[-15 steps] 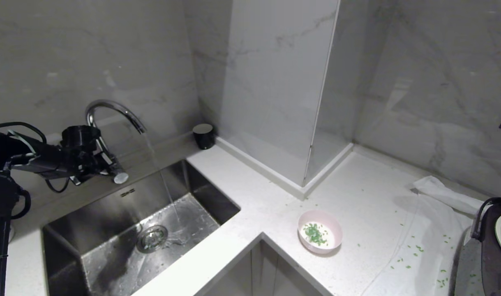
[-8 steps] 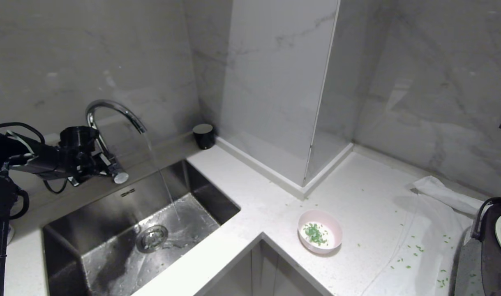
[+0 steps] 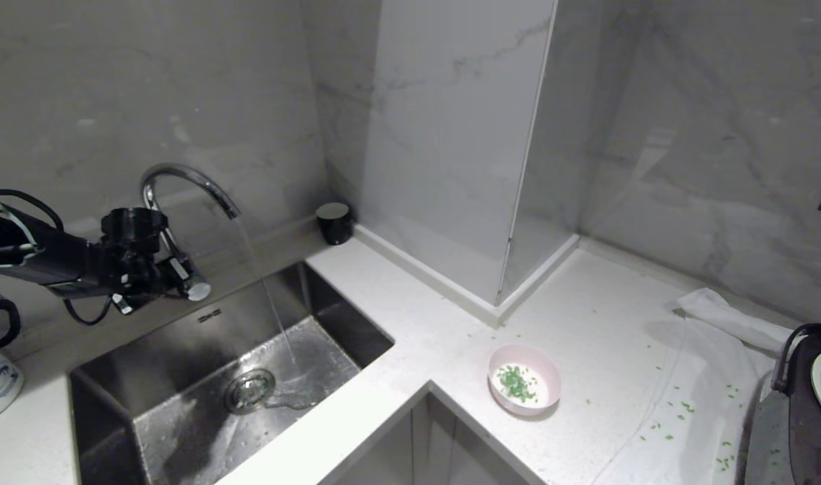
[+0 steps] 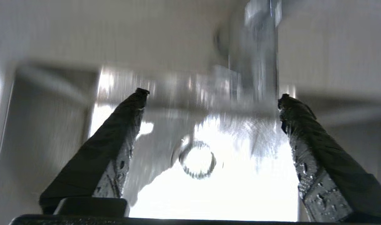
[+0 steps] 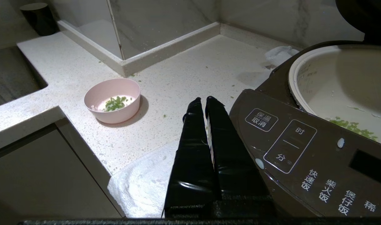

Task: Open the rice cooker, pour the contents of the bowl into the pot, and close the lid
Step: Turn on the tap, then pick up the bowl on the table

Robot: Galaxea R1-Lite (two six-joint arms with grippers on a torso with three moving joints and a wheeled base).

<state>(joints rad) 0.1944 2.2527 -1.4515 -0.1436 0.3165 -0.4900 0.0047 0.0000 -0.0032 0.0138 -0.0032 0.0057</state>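
Observation:
The pale pink bowl (image 3: 524, 387) (image 5: 112, 104) stands on the white counter, holding green bits (image 5: 115, 103) on a whitish layer. At the right edge the dark rice cooker (image 3: 811, 431) (image 5: 303, 150) is open, its off-white pot (image 5: 340, 84) exposed with some green bits inside. The raised lid (image 5: 365, 15) shows only as a dark shape. My left gripper (image 3: 171, 277) (image 4: 210, 97) is open beside the tap's lever, over the sink, holding nothing. My right gripper (image 5: 203, 99) is shut and empty, next to the cooker's front panel.
Water runs from the curved tap (image 3: 188, 178) into the steel sink (image 3: 181, 404). A black cup (image 3: 334, 222) sits in the back corner. A white cloth (image 3: 727, 316) lies under and beside the cooker. Green bits are scattered on the counter (image 3: 619, 337).
My left gripper has opened and the left arm has drawn back a little toward the left, away from the tap's lever. Water keeps running. Bowl and cooker have not moved.

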